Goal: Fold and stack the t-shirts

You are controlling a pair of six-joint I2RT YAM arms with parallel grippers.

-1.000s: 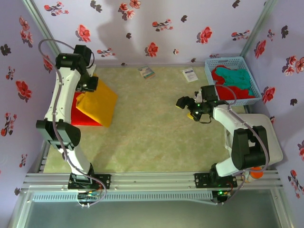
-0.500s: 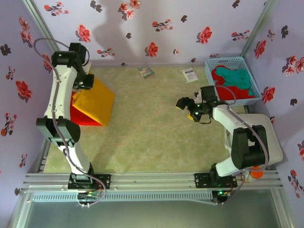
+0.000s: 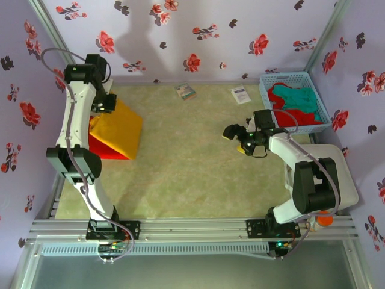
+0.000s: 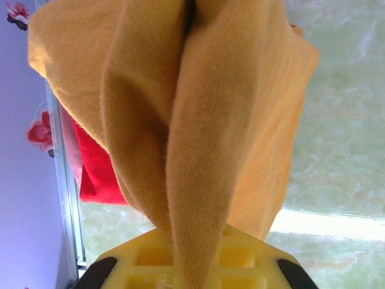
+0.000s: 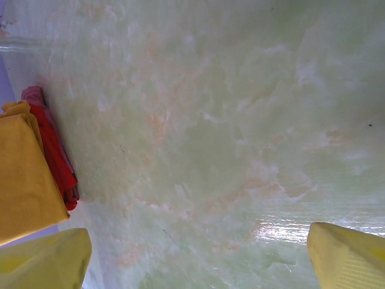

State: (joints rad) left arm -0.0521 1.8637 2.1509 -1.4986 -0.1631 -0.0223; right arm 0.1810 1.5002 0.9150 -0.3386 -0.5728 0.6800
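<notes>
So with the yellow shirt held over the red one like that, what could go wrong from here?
1. The yellow shirt hangs in bunched creases from the left jaws. Let go like this, it may land rumpled instead of flat.
2. It sits offset over the red shirt, which lies close to the left edge of the table. The stack could end up lopsided or slide toward that edge.

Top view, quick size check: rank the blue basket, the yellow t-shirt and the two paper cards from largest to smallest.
1. blue basket
2. yellow t-shirt
3. left card and right card: they look alike, so I won't rank them.
</notes>
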